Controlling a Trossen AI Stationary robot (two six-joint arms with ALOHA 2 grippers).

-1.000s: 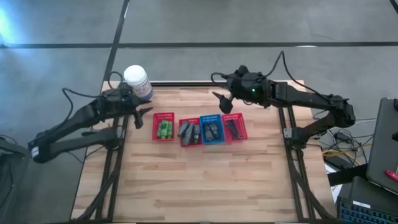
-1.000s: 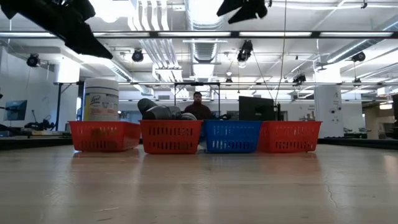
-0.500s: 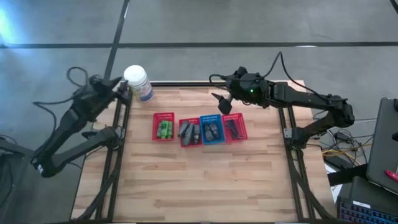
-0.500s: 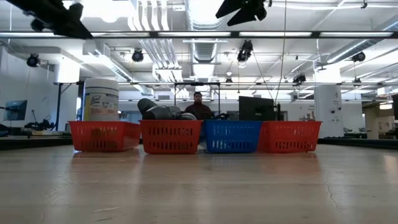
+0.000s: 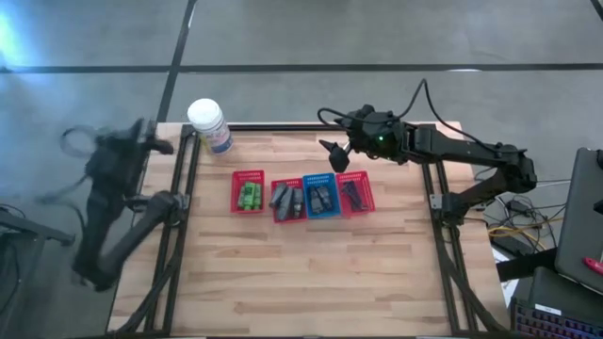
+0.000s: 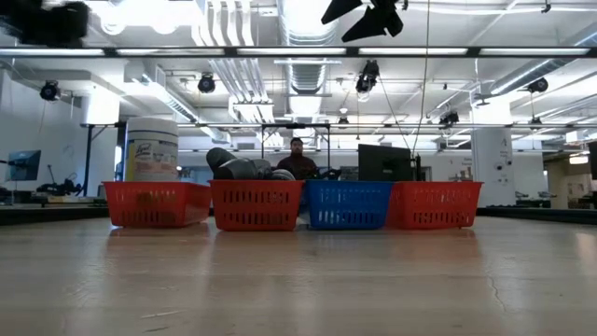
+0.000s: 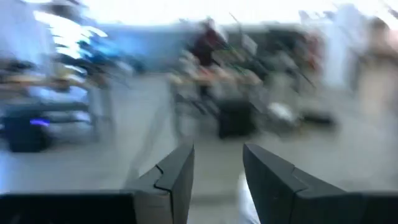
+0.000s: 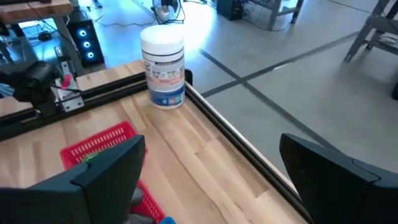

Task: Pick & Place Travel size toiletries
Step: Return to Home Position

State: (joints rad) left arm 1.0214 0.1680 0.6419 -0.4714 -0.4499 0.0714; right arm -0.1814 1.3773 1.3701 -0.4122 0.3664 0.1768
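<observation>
The toiletries lie in four slotted baskets in a row at mid-table. Green bottles (image 5: 249, 196) fill the left red basket and grey tubes (image 5: 286, 199) the second red one. Dark tubes (image 5: 320, 196) are in the blue basket, and thin dark razors (image 5: 353, 193) in the right red basket. In the low view only the grey tubes (image 6: 235, 165) rise above a rim. My right gripper (image 5: 335, 156) (image 8: 208, 168) hovers open above the row's far side, high up (image 6: 364, 11). My left gripper (image 5: 158, 146) (image 7: 217, 168) is part shut, empty and blurred, beyond the table's left edge.
A big white-lidded jar (image 5: 209, 125) (image 8: 163, 65) stands at the table's far left corner. Black frame rails (image 5: 184, 188) run along the table's left and right sides. Bare wood (image 5: 301, 273) stretches from the baskets to the near edge. A person (image 6: 297, 161) sits in the room behind.
My left arm has swung fast away from the baskets, from beside the left red basket, past the jar and out over the table's left edge, rising as it went. Its gripper stays part shut. The baskets and toiletries have not moved.
</observation>
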